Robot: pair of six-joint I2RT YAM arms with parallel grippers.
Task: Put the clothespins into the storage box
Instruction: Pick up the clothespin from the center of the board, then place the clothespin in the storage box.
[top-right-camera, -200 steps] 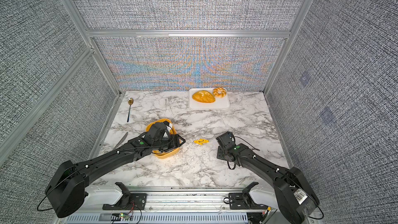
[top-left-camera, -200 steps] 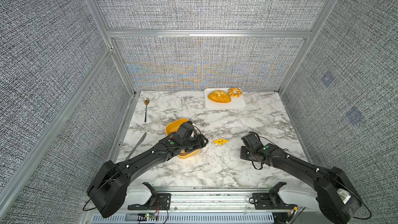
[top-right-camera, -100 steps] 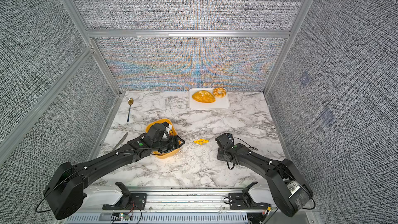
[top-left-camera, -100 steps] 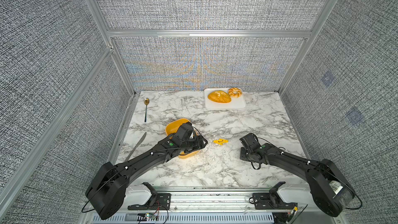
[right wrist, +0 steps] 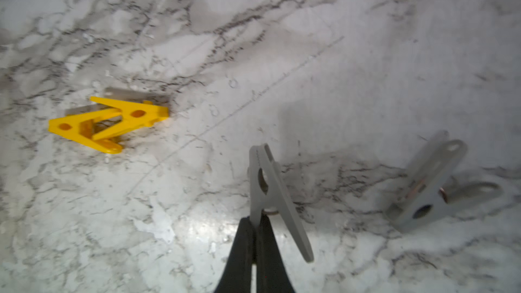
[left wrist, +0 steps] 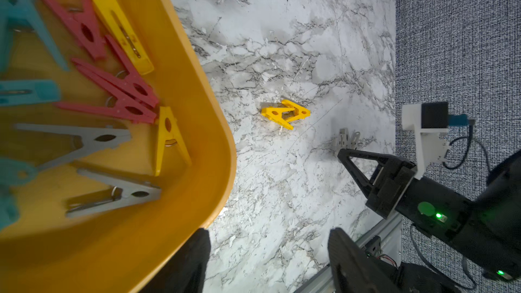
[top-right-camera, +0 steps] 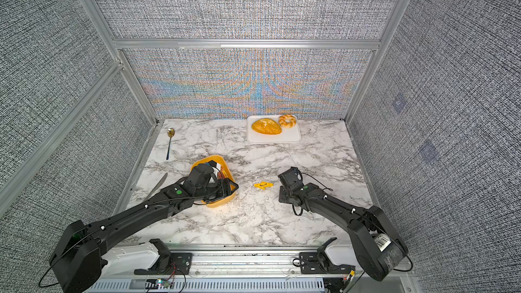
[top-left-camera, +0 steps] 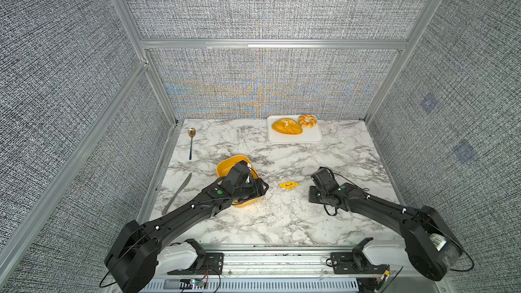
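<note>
At the frame's lower centre the right end effector [right wrist: 255, 221] pinched a grey plastic A-shaped clothespin [right wrist: 272, 190], while the left end effector [left wrist: 269, 233] stood spread.

I'm looking at a white-and-grey marbled tabletop [top-left-camera: 282, 221]. In a top view it carries a gold spoon [top-left-camera: 191, 142] at its upper left, a knife [top-left-camera: 177, 193] along the left edge below that, and a white tray [top-left-camera: 293, 140] at the upper right. The yellow storage box [top-left-camera: 228, 162] sits left of centre, with yellow clothespins [top-left-camera: 288, 185] near its right, apart from it. In the right wrist view, a grey clothespin [right wrist: 428, 190] lies at right.
</note>
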